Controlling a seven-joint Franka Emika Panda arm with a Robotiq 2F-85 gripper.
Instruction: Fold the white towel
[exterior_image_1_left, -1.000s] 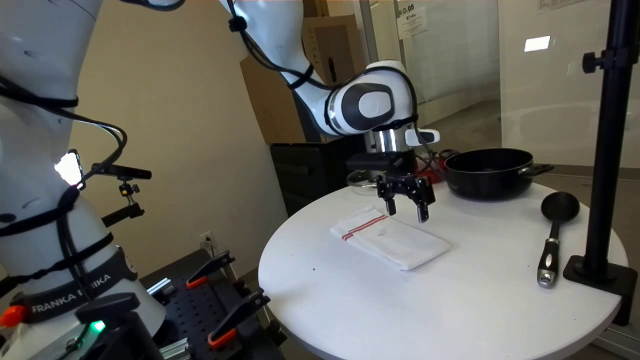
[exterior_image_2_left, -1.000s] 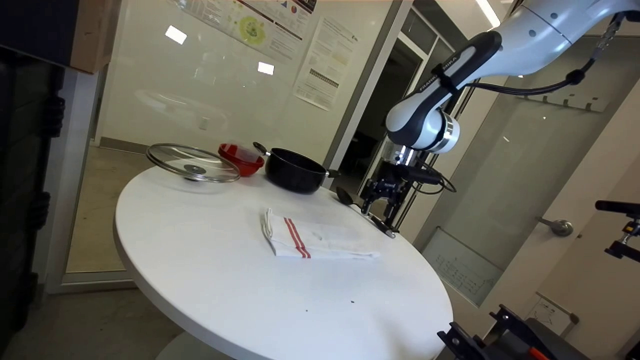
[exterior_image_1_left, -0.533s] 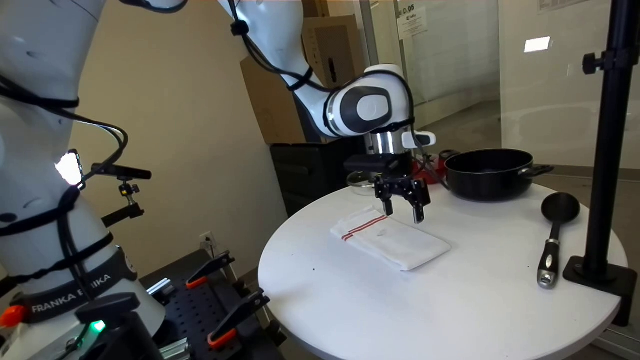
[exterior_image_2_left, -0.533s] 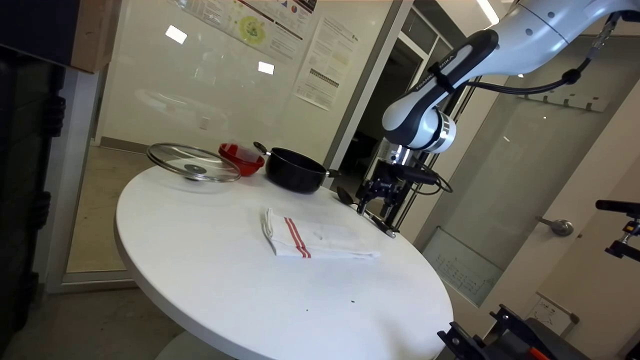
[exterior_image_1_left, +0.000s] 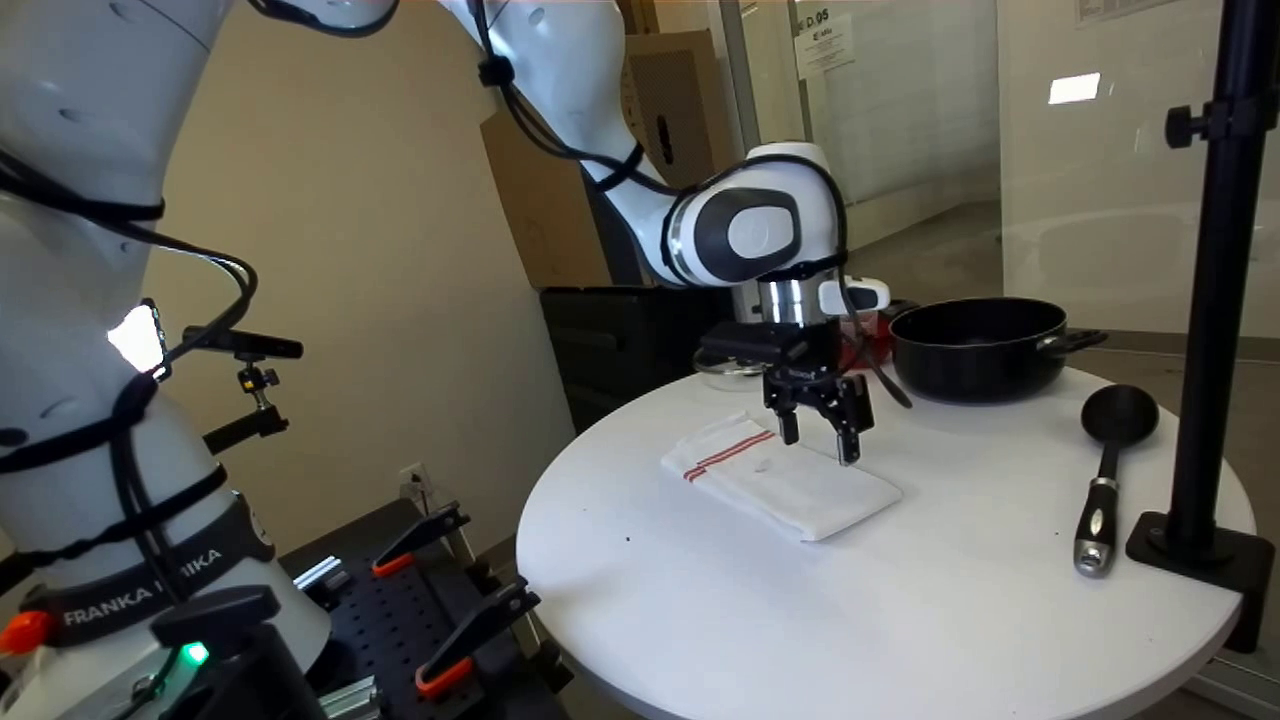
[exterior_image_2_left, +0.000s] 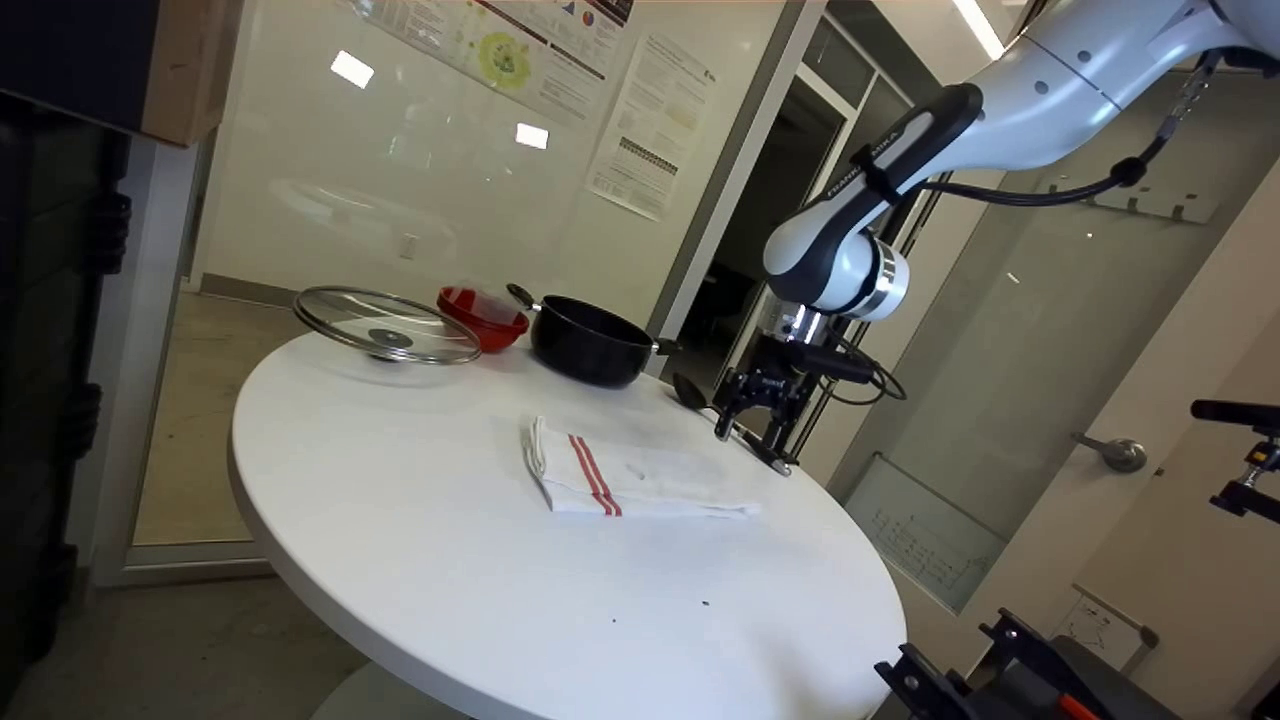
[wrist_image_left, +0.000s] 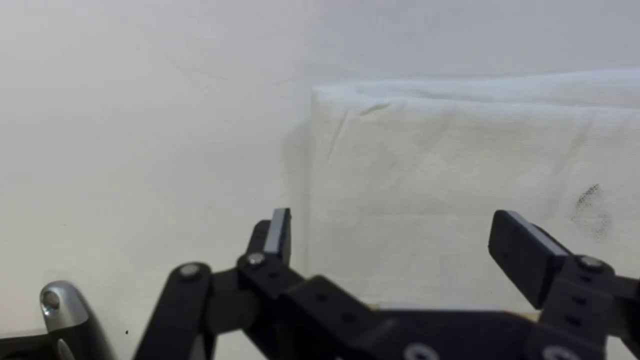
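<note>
- Glossy white arm (exterior_image_1_left: 570, 80) of rounded segments, with dark grey trim (exterior_image_1_left: 712, 240) around a pale oval cap (exterior_image_1_left: 762, 232)
- Black cables (exterior_image_2_left: 1040, 198) tied along it by black straps (exterior_image_2_left: 876, 178)
- Dark base band (exterior_image_1_left: 105, 608) lettered FRANKA EMIKA (a cable covers part of the name)
- Shiny silver collar (exterior_image_1_left: 790, 300) toward the arm's end
- Black jaws with silver screw heads (wrist_image_left: 256, 259) and pale-edged pads (wrist_image_left: 276, 230)

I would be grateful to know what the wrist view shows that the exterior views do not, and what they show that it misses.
Only the wrist view makes out the short crease near a corner of the white towel and the dotted texture of its grey mark.
Only the exterior views show the towel's red stripes, the black pot, the glass lid, the red bowl and the black spoon's head.
All share the towel, the open gripper, parts of the table and the silver tip of the spoon's handle.
</note>
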